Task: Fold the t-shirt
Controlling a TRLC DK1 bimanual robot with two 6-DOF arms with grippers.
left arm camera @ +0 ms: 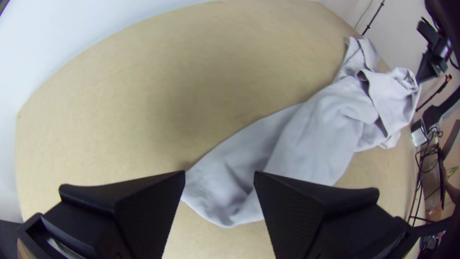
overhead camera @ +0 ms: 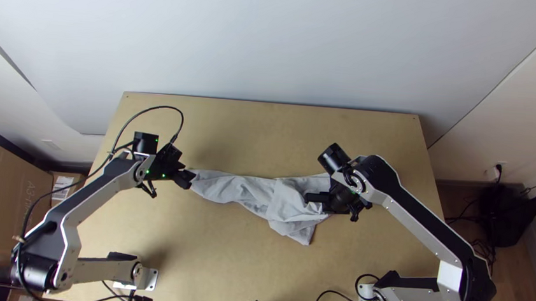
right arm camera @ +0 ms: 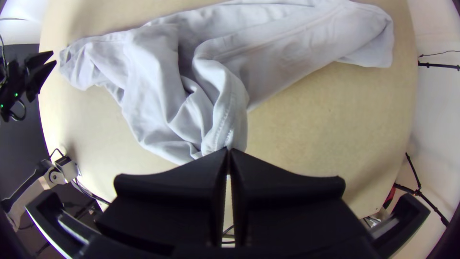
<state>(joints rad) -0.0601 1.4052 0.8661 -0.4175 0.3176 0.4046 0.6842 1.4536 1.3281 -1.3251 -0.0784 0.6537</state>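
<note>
Bunched lengthwise across the middle of the counter (overhead camera: 250, 136), between left and right edges: a pale t-shirt (overhead camera: 233, 189). Gripped at a stitched fold (right arm camera: 223, 124) by the closed right hand (right arm camera: 229, 152); near the open left hand (left arm camera: 220, 175) at the other end. Probably light, soft and limp; best pinched by that end's corner, then drawn flat.

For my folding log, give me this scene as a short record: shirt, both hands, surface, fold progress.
shirt: t-shirt, pale grey, crumpled into a long uneven strip
left hand: open, at one end of the t-shirt
right hand: shut on a fold of the t-shirt
surface: light wooden table
fold progress: no neat fold made, creases throughout
</note>
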